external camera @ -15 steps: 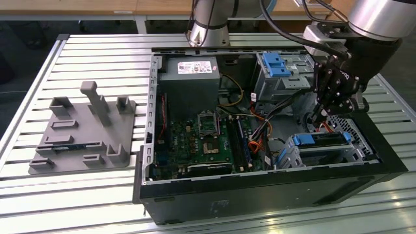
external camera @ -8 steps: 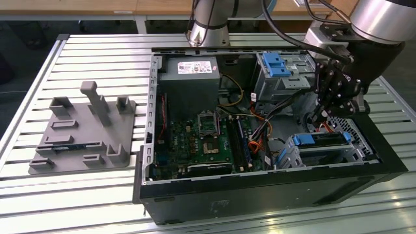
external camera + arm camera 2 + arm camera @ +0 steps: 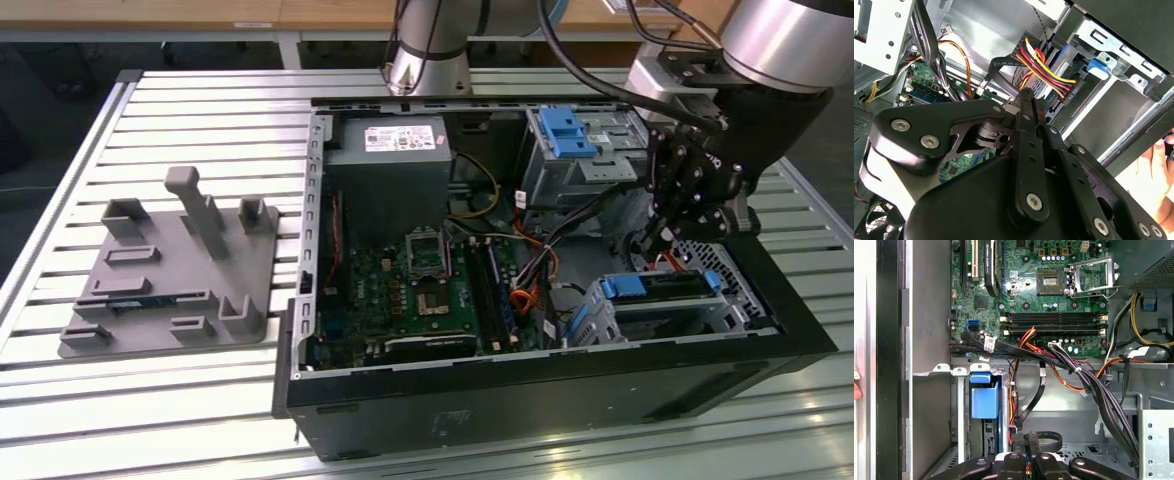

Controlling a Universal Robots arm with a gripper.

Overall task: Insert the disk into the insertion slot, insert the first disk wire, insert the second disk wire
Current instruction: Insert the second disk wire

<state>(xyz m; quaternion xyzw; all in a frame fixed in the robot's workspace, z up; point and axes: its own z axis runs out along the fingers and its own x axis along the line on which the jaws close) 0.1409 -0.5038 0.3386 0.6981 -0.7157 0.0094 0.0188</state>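
The robot arm (image 3: pixel 781 45) is bent down into the open computer case (image 3: pixel 534 390) on the slatted worktop (image 3: pixel 174 110). The gripper (image 3: pixel 663 240) is pointed downward just above the insertion slot (image 3: pixel 727 315). The disk (image 3: pixel 654 287), with its blue carrier, is already seated in that slot. In the second wrist view, the jaws are seen closed tight on a flat black cable (image 3: pixel 1004 67) beside the red and yellow wires (image 3: pixel 1046 70).

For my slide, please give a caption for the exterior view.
Black robot gripper hovering above the blue-framed black disk seated in the small silver insertion slot.
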